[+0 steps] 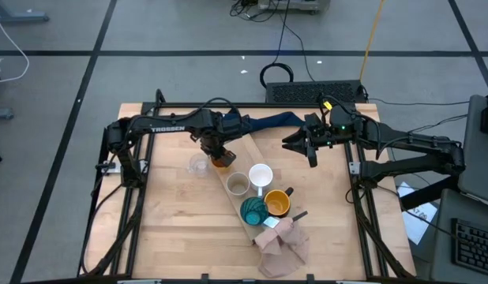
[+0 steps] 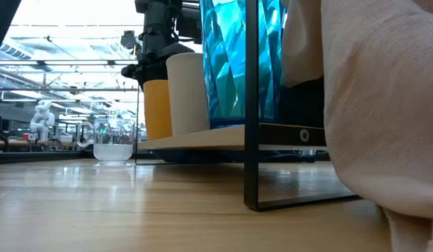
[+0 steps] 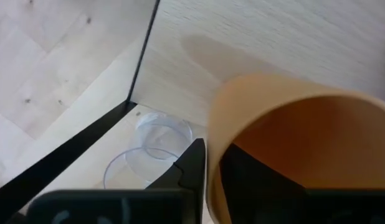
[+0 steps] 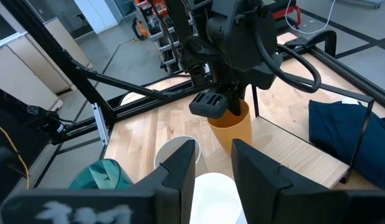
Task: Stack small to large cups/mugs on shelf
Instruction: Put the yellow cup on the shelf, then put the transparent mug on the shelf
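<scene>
High view: the shelf, a long pale board, runs diagonally across the table, its long axis from the far centre toward the near right, with one end near a blue cloth and the other by a beige cloth. On it stand the beige cup, white mug, yellow mug with its handle toward the right arm's side, and teal cup; the glass stands off the shelf on the table. The left gripper has its fingers clamped on the orange cup at the shelf's far end; the right gripper waits well apart. Low view: the orange cup stands upright, mouth up, its base apparently at shelf level, just beside the beige cup; the glass is beyond on the table. Risk, as judged: a tilted release could tip the orange cup against its neighbour or off the shelf edge onto the glass below. Left wrist view: one finger is outside the cup wall, the other inside the rim; lifting askew could drag the cup. The glass lies just past the shelf's black frame. Right wrist view: the right fingers stand apart, empty, high and to the side of the white mug; a straight descent would clear its rim.
</scene>
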{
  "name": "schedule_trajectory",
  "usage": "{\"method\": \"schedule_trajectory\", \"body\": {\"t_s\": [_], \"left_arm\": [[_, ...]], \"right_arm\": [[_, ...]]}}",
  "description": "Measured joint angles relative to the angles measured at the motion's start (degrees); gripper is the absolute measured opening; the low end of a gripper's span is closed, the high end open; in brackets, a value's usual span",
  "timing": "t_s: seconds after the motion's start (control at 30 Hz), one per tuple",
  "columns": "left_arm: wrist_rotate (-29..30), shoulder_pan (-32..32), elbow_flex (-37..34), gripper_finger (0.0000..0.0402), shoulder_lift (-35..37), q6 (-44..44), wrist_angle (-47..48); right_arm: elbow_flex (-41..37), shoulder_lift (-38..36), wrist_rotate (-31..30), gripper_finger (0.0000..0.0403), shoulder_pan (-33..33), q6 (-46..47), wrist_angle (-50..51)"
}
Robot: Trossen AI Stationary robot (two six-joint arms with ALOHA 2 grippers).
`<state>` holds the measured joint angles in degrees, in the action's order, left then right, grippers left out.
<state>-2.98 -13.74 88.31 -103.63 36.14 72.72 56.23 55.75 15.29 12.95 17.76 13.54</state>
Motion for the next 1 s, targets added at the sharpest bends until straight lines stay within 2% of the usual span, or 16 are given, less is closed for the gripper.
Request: {"method": "schedule_trajectory", "body": {"t_s": [0.17, 0.47, 0.6, 0.77, 1.0], "left_arm": [[-1.66, 0.0, 0.0, 0.0059, 0.0, -0.42, -1.1], [-1.71, -0.17, 0.0, 0.0165, 0.0, -0.45, -1.01], [-1.7, -0.17, 0.36, 0.0196, 0.0, -0.19, -0.96], [-1.68, -0.17, 2.81, 0.0212, 0.0, -1.11, -0.95], [-1.66, -0.15, 7.53, 0.0214, 0.0, -1.44, 0.34]], "right_arm": [[0.0, 0.0, 0.0, 0.0096, 0.0, 0.0, 0.0], [0.0, 0.0, 0.0, 0.0096, 0.0, 0.0, 0.0], [0.0, 0.0, 0.0, 0.0096, 0.0, 0.0, 0.0], [0.0, 0.0, 0.0, 0.0096, 0.0, 0.01, 0.0], [0.0, 0.0, 0.0, 0.0096, 0.0, 0.54, 0.02]]}}
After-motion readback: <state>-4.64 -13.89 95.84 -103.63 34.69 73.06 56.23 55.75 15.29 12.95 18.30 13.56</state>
